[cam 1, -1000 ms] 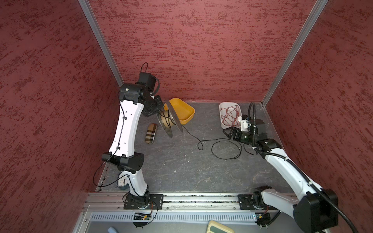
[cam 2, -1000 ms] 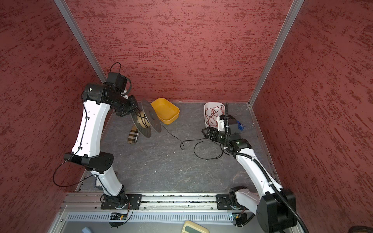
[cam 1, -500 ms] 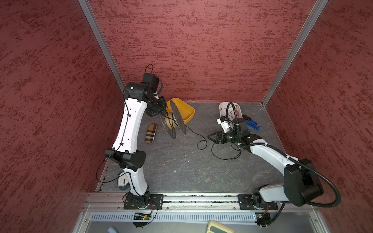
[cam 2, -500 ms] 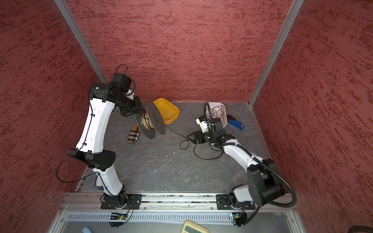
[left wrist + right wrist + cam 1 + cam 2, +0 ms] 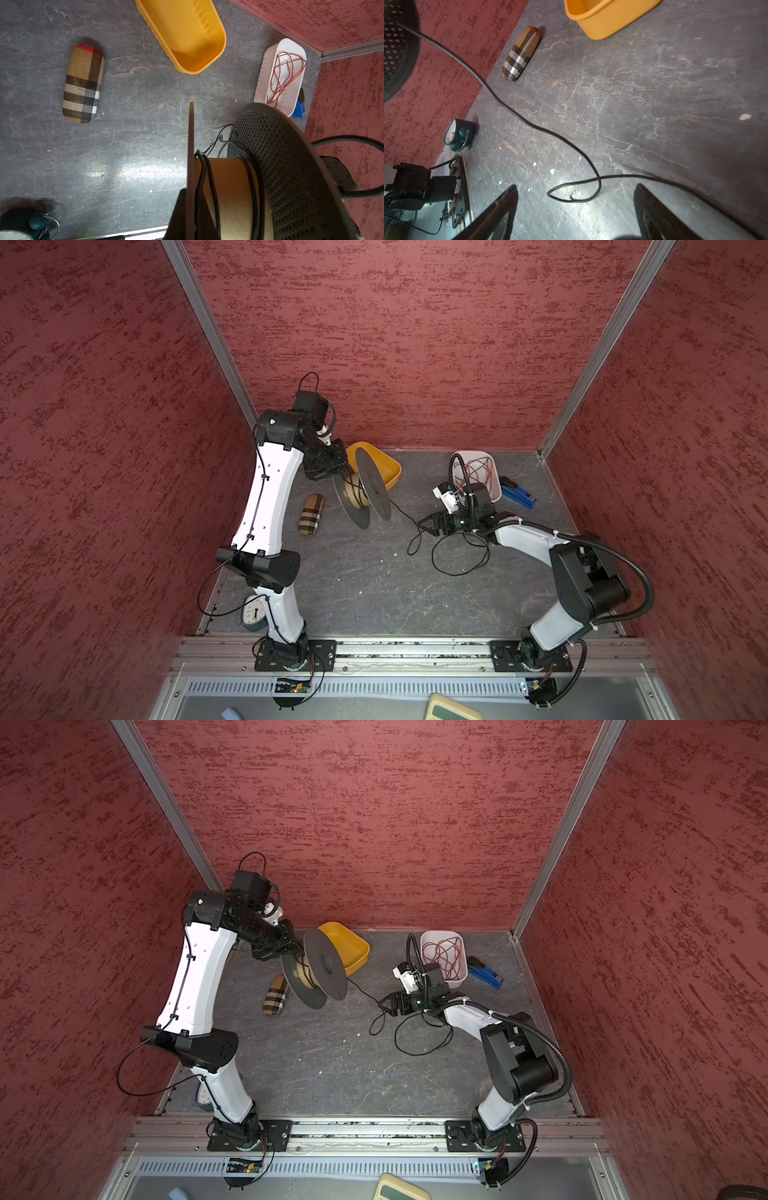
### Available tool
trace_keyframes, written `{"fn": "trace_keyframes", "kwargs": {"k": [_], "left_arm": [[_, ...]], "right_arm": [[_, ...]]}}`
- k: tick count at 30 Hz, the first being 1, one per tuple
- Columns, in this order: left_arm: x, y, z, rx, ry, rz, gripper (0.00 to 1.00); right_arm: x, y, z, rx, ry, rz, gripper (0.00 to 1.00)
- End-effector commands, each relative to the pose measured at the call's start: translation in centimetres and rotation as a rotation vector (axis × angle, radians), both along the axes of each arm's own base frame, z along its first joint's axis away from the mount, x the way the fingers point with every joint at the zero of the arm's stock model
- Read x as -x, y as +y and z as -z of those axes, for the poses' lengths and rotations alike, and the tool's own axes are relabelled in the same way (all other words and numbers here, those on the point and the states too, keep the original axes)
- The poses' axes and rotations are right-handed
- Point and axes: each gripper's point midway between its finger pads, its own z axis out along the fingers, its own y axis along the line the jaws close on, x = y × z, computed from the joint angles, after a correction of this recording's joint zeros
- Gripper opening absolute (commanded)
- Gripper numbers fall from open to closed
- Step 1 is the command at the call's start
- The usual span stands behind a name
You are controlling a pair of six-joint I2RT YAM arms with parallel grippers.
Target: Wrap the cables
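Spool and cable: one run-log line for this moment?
left gripper: shut on spool | right gripper: open, near cable | cable: few turns wound, rest loose

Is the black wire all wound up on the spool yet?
Partly: a few turns of black wire circle the spool, the rest lies loose on the table.

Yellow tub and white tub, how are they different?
The yellow tub is empty; the white tub has red wires in it. The yellow tub sits behind the spool; the white tub sits toward the back right corner, beside a blue tool. Both are open, rounded tubs on the grey table near the back wall.
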Motion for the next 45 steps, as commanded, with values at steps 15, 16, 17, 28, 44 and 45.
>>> {"fn": "trace_keyframes", "kwargs": {"k": [15, 16, 17, 28, 44, 45], "left_arm": [[0.3, -1.4, -1.8, 0.121, -0.031, 0.015, 0.0], [0.2, -1.4, -1.8, 0.126, -0.027, 0.004, 0.0], [0.0, -1.4, -1.7, 0.13, -0.025, -0.007, 0.0], [-2.1, 0.1, -0.9, 0.091, -0.012, -0.172, 0.0], [-2.4, 4.0, 3.1, -0.221, 0.039, -0.418, 0.0], [-2.4, 3.9, 3.3, -0.229, 0.043, -0.416, 0.0]], "right_arm": [[-3.0, 5.1, 0.9, -0.002, -0.113, -0.061, 0.47], [-2.8, 5.2, 0.8, -0.003, -0.109, -0.057, 0.42], [-2.8, 5.0, 0.8, 0.005, -0.101, -0.039, 0.35], [0.3, 5.9, -1.8, 0.316, -0.315, -0.007, 0.0], [7.1, 10.6, -12.3, 0.339, -0.689, -0.095, 0.0], [7.4, 10.9, -12.6, 0.338, -0.7, -0.103, 0.0]]}}
